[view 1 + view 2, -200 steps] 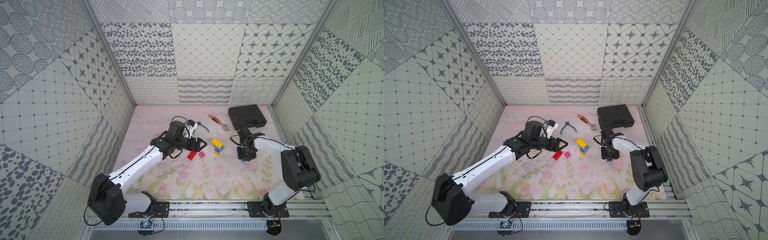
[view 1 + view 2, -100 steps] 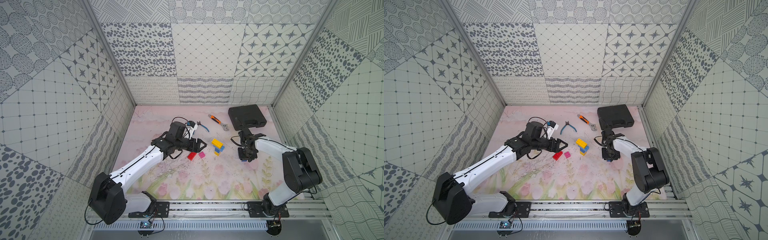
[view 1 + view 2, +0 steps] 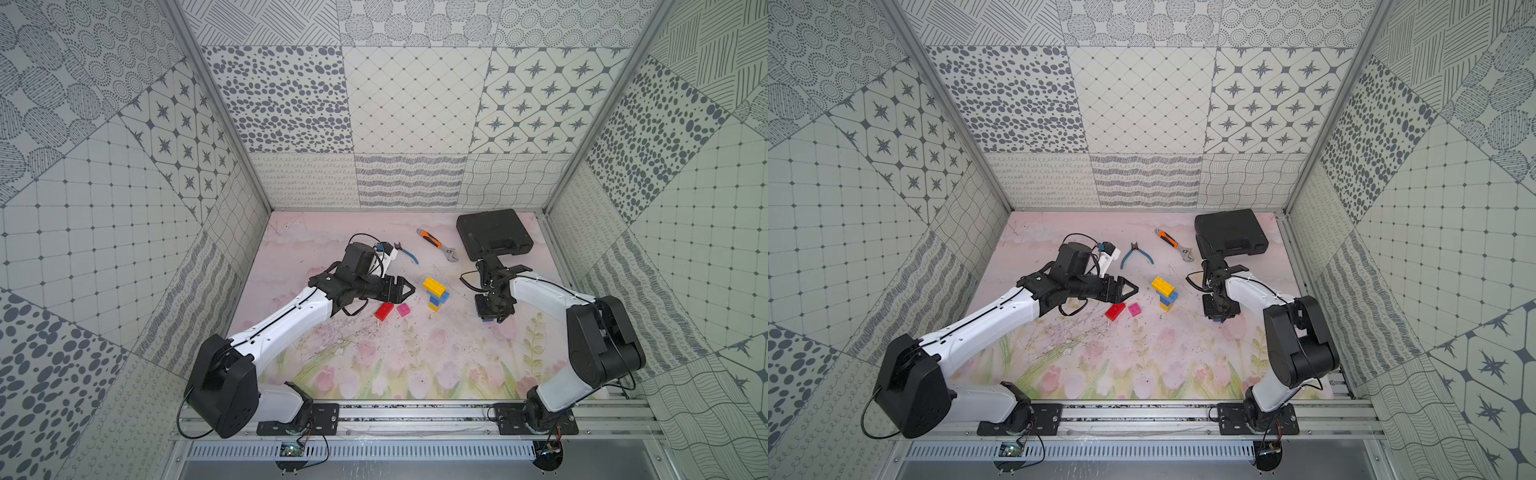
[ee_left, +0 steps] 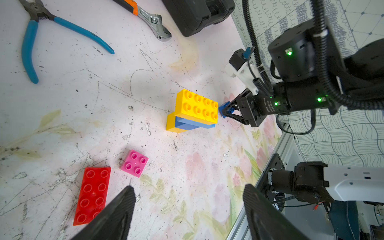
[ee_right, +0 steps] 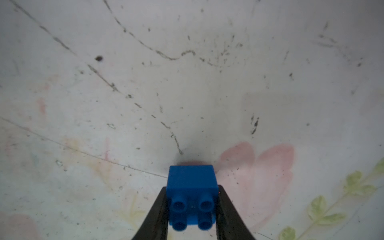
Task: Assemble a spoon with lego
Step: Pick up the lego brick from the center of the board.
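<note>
Partial spoon (image 3: 435, 293), yellow on light blue on yellow, sits mid-mat (image 3: 374, 361). The red brick (image 3: 384, 311) and pink brick (image 3: 403, 309) lie loose beside it, unjoined. Right gripper (image 3: 492, 313) is clamped on a dark blue square brick (image 5: 191, 178) low at the mat, apart from the stack; left gripper (image 4: 188, 190) gapes empty over red and pink.

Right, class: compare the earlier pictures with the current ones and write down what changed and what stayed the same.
The right gripper closed its fingers on the dark blue brick, taking hold of it without shifting noticeably. The left gripper stayed open near the red brick and pink brick; those, the yellow-and-blue stack, the pliers and the wrench did not move.
</note>
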Robot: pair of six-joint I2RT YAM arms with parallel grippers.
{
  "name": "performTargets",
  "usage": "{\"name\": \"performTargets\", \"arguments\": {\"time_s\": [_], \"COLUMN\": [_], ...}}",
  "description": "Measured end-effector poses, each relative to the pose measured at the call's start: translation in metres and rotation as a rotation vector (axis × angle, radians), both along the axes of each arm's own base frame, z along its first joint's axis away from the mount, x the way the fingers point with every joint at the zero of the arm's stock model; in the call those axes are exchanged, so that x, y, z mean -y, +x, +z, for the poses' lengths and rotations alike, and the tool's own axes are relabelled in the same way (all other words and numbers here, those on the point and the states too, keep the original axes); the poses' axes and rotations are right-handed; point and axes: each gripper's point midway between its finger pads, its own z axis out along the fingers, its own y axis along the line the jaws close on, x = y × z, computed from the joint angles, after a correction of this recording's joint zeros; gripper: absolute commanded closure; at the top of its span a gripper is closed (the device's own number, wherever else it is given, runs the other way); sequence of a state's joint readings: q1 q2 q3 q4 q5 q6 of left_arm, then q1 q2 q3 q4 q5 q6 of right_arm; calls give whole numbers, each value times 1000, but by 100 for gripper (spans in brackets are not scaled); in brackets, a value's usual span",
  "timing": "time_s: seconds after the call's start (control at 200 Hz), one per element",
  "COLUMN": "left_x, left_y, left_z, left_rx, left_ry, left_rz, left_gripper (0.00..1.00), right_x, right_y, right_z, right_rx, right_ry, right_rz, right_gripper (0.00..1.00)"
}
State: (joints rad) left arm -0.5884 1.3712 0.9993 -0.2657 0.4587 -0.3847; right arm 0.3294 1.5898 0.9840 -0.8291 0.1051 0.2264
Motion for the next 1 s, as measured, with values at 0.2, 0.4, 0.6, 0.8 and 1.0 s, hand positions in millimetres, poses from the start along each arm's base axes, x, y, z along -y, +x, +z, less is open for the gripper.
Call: {"name": "performTargets", "arguments": {"time_s": [0.2,0.4,0.6,0.8,1.0], "left_x": [17,32,44,52,57], "left_y": [19,36,45,54,57], "left_z": [-8,-19,-36,-43,-42], "left_rx": [-24,-36,-57,-54,-52], "left_ry": [-20,-38,-51,-62,-75], "left_rz": [-2,-13,-36,-47,-62], "left_gripper": [30,48,50,48,48], "right_x": [-40,-81,-99,-110,-116], "right_y": [12,3,-15,-19,-12], "right_z": [58,86,90,98,99], "right_rx": [123,130,85,73,57], "right_ry": [74,141,165,183,174], "right_rz": [193,385,505,584,649], "right_gripper": [87,87,85,86,87]}}
